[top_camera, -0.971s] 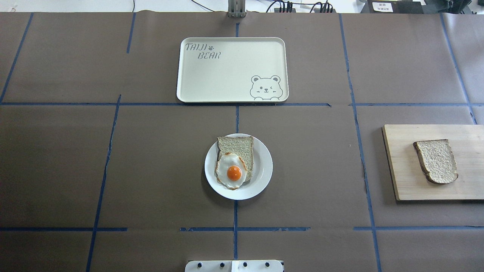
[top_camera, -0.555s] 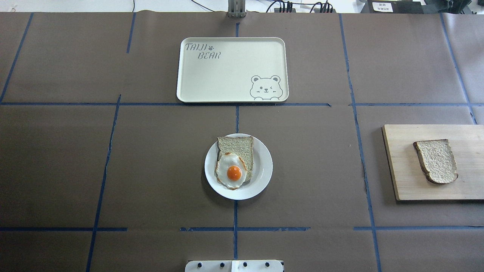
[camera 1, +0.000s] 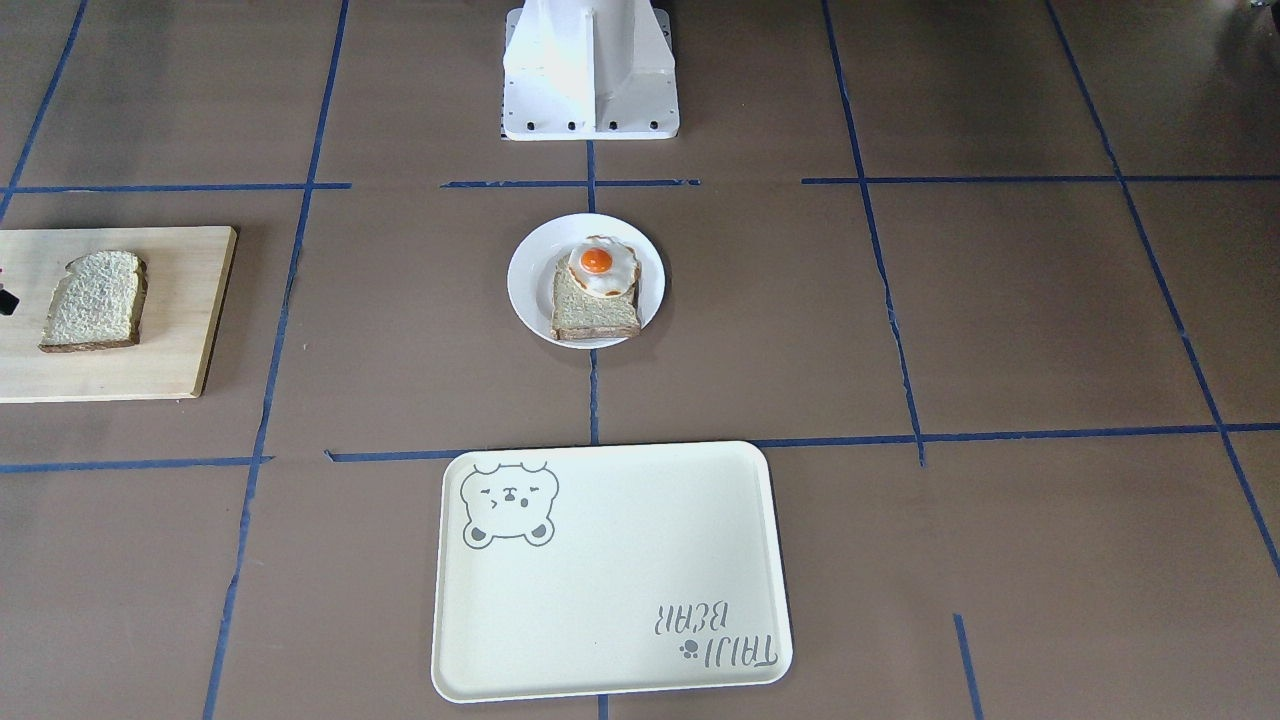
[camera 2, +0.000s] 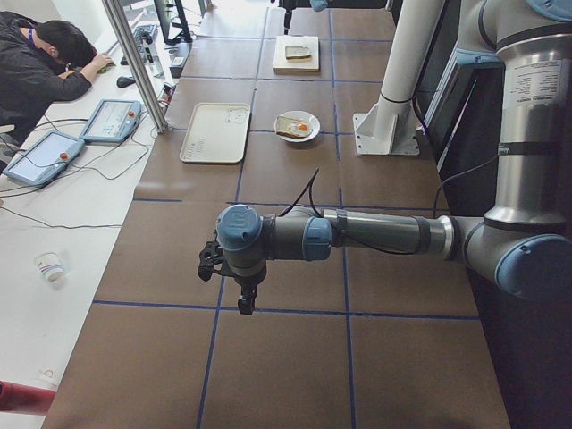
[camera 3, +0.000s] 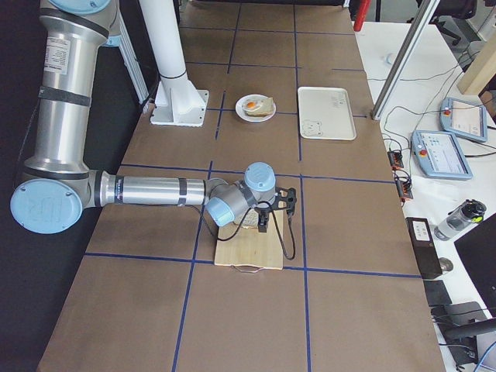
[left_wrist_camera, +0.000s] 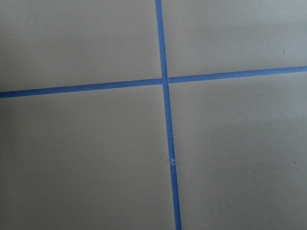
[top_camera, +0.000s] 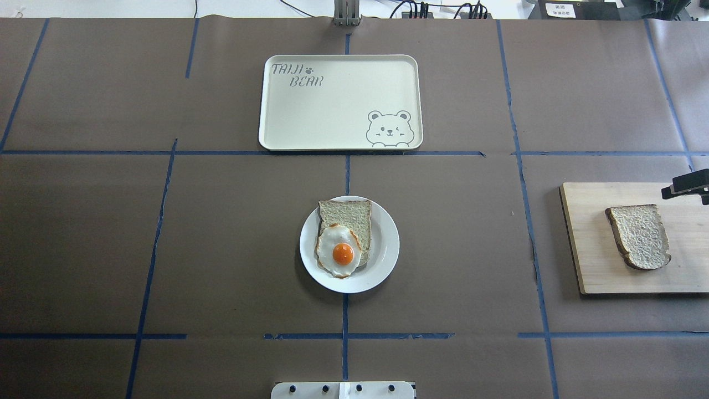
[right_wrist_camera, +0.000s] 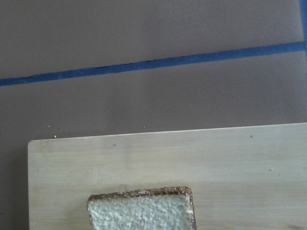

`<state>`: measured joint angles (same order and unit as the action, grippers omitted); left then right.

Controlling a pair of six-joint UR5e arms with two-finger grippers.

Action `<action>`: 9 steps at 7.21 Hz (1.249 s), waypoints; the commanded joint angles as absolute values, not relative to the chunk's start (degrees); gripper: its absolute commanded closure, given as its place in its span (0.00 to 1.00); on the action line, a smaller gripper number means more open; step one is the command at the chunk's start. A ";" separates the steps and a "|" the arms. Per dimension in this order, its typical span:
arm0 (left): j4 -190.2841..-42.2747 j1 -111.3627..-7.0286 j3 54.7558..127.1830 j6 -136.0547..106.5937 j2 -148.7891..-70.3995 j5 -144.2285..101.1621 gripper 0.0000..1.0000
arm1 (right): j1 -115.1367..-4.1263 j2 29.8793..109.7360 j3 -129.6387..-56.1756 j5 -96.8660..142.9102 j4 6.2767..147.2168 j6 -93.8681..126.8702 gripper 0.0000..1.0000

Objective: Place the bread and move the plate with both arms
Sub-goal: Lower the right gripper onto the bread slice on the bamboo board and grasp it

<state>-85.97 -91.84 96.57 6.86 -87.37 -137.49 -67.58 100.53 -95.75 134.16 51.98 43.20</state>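
The plain bread slice (top_camera: 638, 236) lies on a wooden board (top_camera: 587, 255) at the table's right; it also shows in the front view (camera 1: 95, 300) and the right wrist view (right_wrist_camera: 141, 211). The white plate (top_camera: 385, 246) sits at the table's middle and holds a second slice with a fried egg (top_camera: 342, 252). A black part of my right gripper (top_camera: 687, 187) hangs over the board's far right corner, beside the bread; I cannot tell if it is open or shut. My left gripper (camera 2: 243, 299) hangs over bare table far left; I cannot tell its state.
A cream tray (top_camera: 332, 111) with a bear drawing lies beyond the plate. The white robot base (camera 1: 590, 70) stands at the near edge. Blue tape lines cross the brown table. An operator (camera 2: 36, 63) sits at the side desk.
A black part of my right gripper has come into the overhead view at the right edge, over the board's far corner. Bread, plate and tray have not moved.
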 commanded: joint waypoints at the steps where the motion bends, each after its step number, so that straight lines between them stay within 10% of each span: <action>1: -85.96 -91.85 97.03 6.86 -87.10 -137.55 0.00 | -63.47 101.34 -94.84 131.75 51.33 43.86 0.01; 3: -85.96 -91.85 97.12 6.86 -87.10 -137.55 0.00 | -61.36 101.25 -93.52 130.88 51.33 43.86 0.30; 9: -86.13 -91.85 97.03 6.86 -87.01 -137.37 0.00 | -59.59 101.86 -91.76 129.37 51.42 43.59 0.52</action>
<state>-86.12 -91.85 97.03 6.86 -86.96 -137.44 -59.58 101.46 -91.86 129.35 51.41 43.63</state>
